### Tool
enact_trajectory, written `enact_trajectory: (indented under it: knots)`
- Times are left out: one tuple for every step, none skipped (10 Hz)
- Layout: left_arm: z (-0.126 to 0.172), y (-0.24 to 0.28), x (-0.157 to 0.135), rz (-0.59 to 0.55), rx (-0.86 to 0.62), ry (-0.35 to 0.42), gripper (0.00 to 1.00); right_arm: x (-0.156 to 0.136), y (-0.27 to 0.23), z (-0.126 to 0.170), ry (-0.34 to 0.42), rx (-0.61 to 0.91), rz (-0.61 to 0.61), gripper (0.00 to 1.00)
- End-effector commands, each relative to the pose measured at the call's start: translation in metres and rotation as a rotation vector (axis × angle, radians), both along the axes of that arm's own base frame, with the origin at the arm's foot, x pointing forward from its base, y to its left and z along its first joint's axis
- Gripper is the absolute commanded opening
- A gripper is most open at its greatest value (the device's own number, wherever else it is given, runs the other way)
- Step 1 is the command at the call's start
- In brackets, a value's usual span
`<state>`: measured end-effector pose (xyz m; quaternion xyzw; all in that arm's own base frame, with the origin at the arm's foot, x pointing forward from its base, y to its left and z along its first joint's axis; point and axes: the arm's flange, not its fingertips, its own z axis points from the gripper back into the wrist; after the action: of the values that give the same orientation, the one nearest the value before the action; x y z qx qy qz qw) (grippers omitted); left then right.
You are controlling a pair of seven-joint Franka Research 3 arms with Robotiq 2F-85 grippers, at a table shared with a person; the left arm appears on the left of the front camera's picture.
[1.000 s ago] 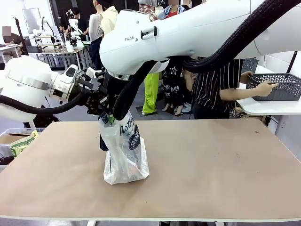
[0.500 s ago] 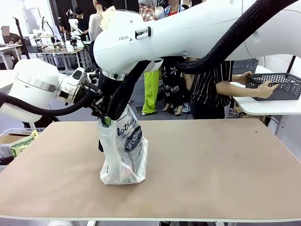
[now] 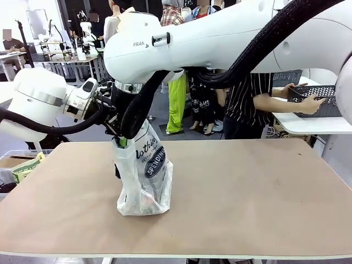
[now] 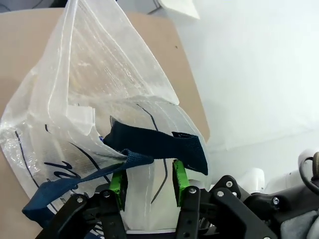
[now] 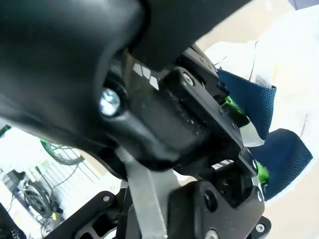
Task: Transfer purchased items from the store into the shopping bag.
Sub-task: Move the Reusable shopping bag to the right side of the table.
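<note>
The shopping bag [image 3: 144,179], translucent white with a dark "SPENDING" oval, stands upright left of the table's middle. Dim shapes of purchased items [image 3: 147,202], one reddish, show through its bottom. My left gripper [image 3: 116,129] sits at the bag's top. In the left wrist view its green pads [image 4: 118,182] stand apart, with bag film [image 4: 99,84] between them and a dark blue handle [image 4: 154,143] draped over them. My right arm reaches across from the right, its gripper [image 3: 125,140] at the same bag mouth. The right wrist view looks at the left gripper's black body [image 5: 169,119] and the handle [image 5: 251,102].
At the far right a person's hands [image 3: 309,103] hold a dark mesh basket [image 3: 330,93] on a white side table. A box with yellow packs [image 3: 25,168] sits off the table's left edge. The brown tabletop [image 3: 258,192] lies bare to the right of the bag.
Both arms and the bag's top have shifted slightly left. The bag has turned so the oval faces the camera more. The person's hand stayed in about the same place on the basket.
</note>
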<state>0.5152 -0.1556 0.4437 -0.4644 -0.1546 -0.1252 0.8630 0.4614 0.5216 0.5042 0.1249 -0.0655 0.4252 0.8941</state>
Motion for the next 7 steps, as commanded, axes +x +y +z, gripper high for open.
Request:
enact_trajectory:
  knots:
    - [0.004, 0.003, -0.004, -0.037, -0.106, -0.017, 0.49, -0.002, 0.008, -0.003, 0.002, 0.015, 0.011, 0.0]
    - [0.004, 0.007, -0.005, -0.068, -0.135, -0.022, 0.49, -0.002, 0.005, -0.002, 0.0, 0.021, 0.001, 0.0]
    - [0.002, 0.011, -0.005, -0.079, -0.16, -0.012, 0.49, -0.002, 0.0, -0.001, -0.004, 0.033, -0.015, 0.0]
    - [0.0, 0.014, -0.004, -0.092, -0.184, 0.002, 0.49, -0.003, -0.006, -0.001, -0.009, 0.046, -0.033, 0.0]
    - [-0.002, 0.016, -0.003, -0.102, -0.203, 0.006, 0.49, -0.003, -0.012, -0.001, -0.009, 0.059, -0.042, 0.0]
    - [-0.003, 0.018, -0.002, -0.113, -0.216, 0.005, 0.49, -0.003, -0.014, -0.001, -0.009, 0.06, -0.046, 0.0]
    - [-0.003, 0.018, -0.001, -0.147, -0.234, 0.007, 0.49, -0.002, -0.012, -0.002, -0.006, 0.057, -0.044, 0.0]
